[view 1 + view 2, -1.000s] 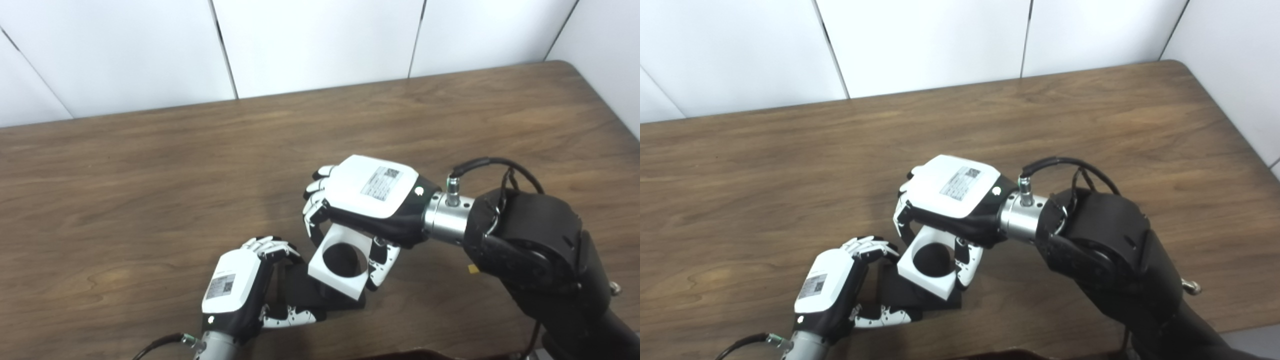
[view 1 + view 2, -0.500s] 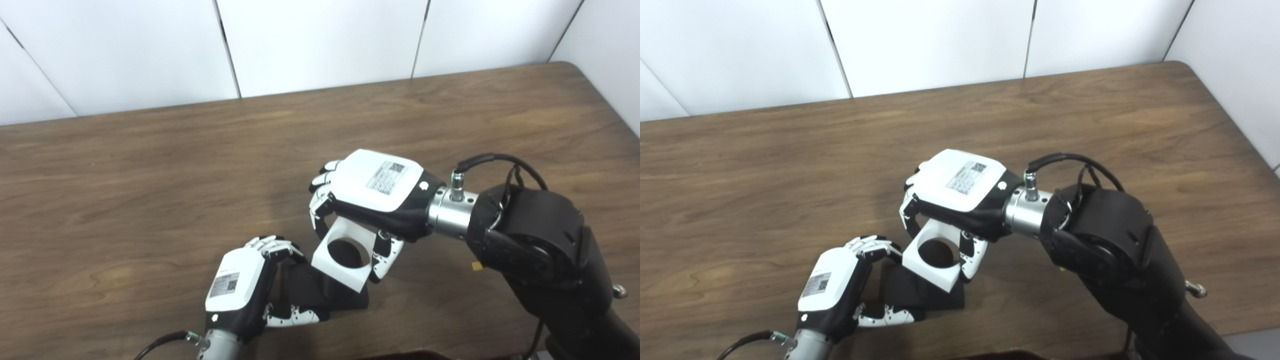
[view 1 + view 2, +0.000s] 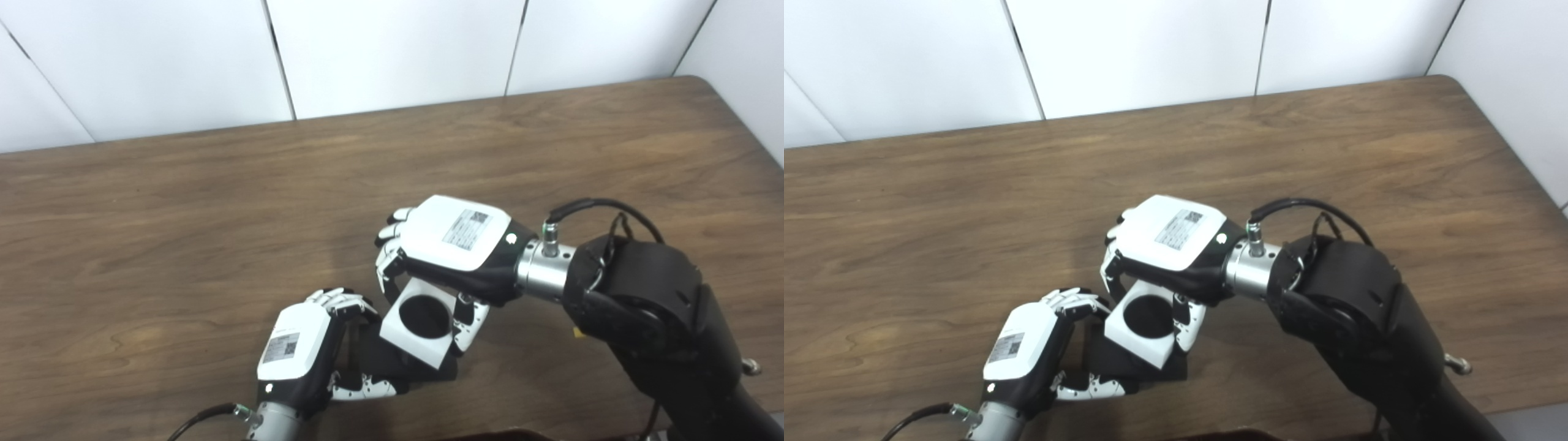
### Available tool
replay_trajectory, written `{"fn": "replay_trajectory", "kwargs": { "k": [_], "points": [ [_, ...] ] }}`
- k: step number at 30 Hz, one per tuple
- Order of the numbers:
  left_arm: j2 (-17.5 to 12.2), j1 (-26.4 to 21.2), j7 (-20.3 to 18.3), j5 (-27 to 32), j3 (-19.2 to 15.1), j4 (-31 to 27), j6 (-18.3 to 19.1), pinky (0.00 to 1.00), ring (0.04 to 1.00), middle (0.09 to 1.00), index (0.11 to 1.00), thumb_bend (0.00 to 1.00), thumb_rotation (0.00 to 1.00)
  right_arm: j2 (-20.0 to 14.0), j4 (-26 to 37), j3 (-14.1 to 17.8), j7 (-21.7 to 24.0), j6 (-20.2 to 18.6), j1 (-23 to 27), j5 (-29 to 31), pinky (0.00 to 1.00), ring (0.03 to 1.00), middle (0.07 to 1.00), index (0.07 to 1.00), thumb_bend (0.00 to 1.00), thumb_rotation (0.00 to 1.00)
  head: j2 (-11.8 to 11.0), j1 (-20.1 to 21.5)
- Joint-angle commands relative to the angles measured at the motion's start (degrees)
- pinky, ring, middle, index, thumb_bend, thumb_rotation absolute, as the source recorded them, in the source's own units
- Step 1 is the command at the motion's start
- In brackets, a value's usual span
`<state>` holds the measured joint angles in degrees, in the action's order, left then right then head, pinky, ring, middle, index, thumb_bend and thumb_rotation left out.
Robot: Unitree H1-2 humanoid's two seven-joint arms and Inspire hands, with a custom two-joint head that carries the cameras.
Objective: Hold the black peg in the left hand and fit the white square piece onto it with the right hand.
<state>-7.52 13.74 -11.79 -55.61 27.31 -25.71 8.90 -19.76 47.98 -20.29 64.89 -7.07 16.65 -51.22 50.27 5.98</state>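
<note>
My left hand [image 3: 297, 352] is shut on the black peg piece [image 3: 383, 361], gripping its flat black base near the table's front edge. My right hand [image 3: 456, 245] is shut on the white square piece [image 3: 419, 324], which has a round hole in its middle. The white piece sits tilted over the black piece, and the hole looks filled with black. Most of the peg is hidden under the white piece. Both show in the right eye view too: the white piece [image 3: 1142, 327] lies over the black base [image 3: 1127, 370].
The brown wooden table [image 3: 184, 214] stretches back to a white panelled wall [image 3: 392, 49]. Its right edge curves away at the far right. My right forearm [image 3: 649, 312] crosses the front right of the table.
My right hand first lifted and tilted the white piece a little, then lowered it flatter over the black piece. The left hand shifted slightly right with the black piece.
</note>
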Motion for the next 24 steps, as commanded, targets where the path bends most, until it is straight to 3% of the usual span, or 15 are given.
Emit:
{"fn": "replay_trajectory", "kwargs": {
  "k": [1, 17, 18, 20, 22, 24],
  "points": [
    [2.5, -0.6, -0.6, -0.4, 0.5, -1.3, 0.4, 0.88, 0.845, 0.754, 0.485, 0.52, 0.05, 0.4, 0.7, 0.5, -1.0, 1.0, 1.0, 0.1, 0.92, 0.866, 0.740, 0.484, 0.52, 0.13, 0.0, 0.0],
    [2.8, -0.9, -1.1, -0.6, 1.1, -1.8, 1.6, 0.89, 0.847, 0.757, 0.485, 0.52, 0.05, 1.2, -0.4, -0.7, -0.4, 3.6, -0.3, -2.1, 0.93, 0.872, 0.745, 0.490, 0.52, 0.14, 0.3, -0.5],
    [2.8, -1.0, -1.1, -0.6, 1.1, -1.8, 1.6, 0.89, 0.847, 0.757, 0.485, 0.52, 0.05, 1.2, -0.3, -0.7, 0.1, 3.6, -0.2, -2.4, 0.94, 0.879, 0.754, 0.556, 0.70, 0.17, 0.3, -0.5],
    [2.8, -1.0, -1.1, -0.6, 1.1, -1.8, 1.7, 0.89, 0.847, 0.757, 0.485, 0.52, 0.05, 1.2, 0.0, -0.6, 1.8, 3.0, 0.1, -3.0, 0.96, 0.895, 0.784, 0.642, 0.90, 0.25, 0.2, -0.4],
    [2.7, -1.0, -1.0, -0.6, 1.2, -1.8, 1.6, 0.89, 0.846, 0.757, 0.485, 0.52, 0.05, 1.2, 0.2, -0.4, 3.3, 2.7, 0.4, -3.4, 0.98, 0.915, 0.823, 0.703, 0.98, 0.33, 0.3, -0.5],
    [2.7, -1.1, -1.1, -0.7, 1.2, -1.8, 1.7, 0.89, 0.847, 0.757, 0.485, 0.52, 0.05, 1.0, 0.4, -0.3, 4.4, 2.5, 0.7, -3.5, 0.99, 0.932, 0.859, 0.740, 1.00, 0.41, 0.3, -0.5]
  ]
}}
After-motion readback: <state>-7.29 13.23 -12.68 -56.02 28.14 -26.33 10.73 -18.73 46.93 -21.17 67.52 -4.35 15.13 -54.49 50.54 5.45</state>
